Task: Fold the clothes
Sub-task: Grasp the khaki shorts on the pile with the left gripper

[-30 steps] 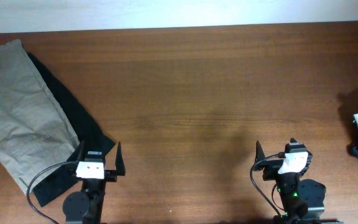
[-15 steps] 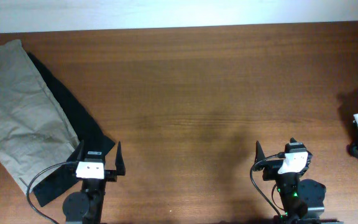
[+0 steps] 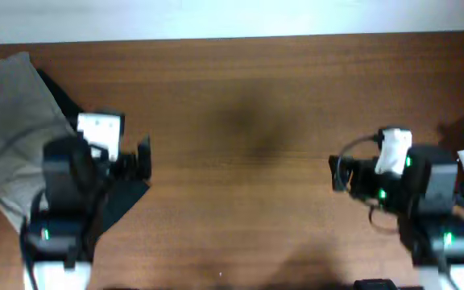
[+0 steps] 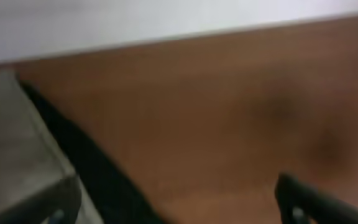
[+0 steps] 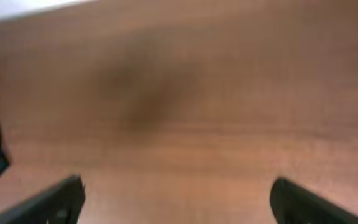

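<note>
The left gripper and right gripper both hang with fingers spread wide, holding nothing. Below is a brown wooden table, with a white wall past its far edge. The shorts lie far left (a dark cloth along their right edge), partly under the raised left arm. The right arm hovers near right, blurred.

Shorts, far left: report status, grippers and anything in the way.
Left gripper open, empty, by dark cloth. Right gripper open, empty, over table. Shorts ungripped, lying on that cloth. Left arm hides part of them.
</note>
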Motion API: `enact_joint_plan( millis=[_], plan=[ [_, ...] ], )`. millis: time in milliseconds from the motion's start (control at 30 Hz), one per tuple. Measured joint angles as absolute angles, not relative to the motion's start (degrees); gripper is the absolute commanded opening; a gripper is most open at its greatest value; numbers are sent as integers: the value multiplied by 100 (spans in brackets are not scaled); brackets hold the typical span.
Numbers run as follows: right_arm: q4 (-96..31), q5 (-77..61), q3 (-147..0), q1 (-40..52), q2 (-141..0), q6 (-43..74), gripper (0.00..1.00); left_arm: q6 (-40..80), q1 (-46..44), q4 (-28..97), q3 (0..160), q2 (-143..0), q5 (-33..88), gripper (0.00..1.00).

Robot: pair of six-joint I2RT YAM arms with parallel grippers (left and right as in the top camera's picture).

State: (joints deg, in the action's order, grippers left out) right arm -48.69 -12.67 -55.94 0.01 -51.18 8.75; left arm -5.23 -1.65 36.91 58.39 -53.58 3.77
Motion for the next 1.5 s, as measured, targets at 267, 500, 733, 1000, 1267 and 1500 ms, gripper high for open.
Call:
enact_joint_plan(
  millis=[267, 500, 733, 1000, 1267, 1500],
  plan=[
    [-6069, -1791, -7330, 1, -7870, 836, 99, 191, 25, 5513, 7631, -7067, 285, 99],
    [-6108, -1859, -7334, 1, -7872, 832, 99, 1573, 2051, 6106, 7688, -9898, -718, 66],
    [-6128, -1879, -7341, 1, -7872, 836, 99, 1627, 1712, 5596, 7776, -11646, -1245, 2],
    [-6128, -1879, -7341, 1, -7872, 836, 99, 1634, 1466, 7008, 9052, -12022, -1706, 0],
    [-6130, -1879, -7341, 1, -7876, 838, 99, 1647, 1463, 7415, 9542, -11806, -1828, 75],
    [-6169, -1881, -7345, 1, -7876, 834, 99, 1653, 1466, 5959, 8012, -11754, -1863, 43]
  ],
)
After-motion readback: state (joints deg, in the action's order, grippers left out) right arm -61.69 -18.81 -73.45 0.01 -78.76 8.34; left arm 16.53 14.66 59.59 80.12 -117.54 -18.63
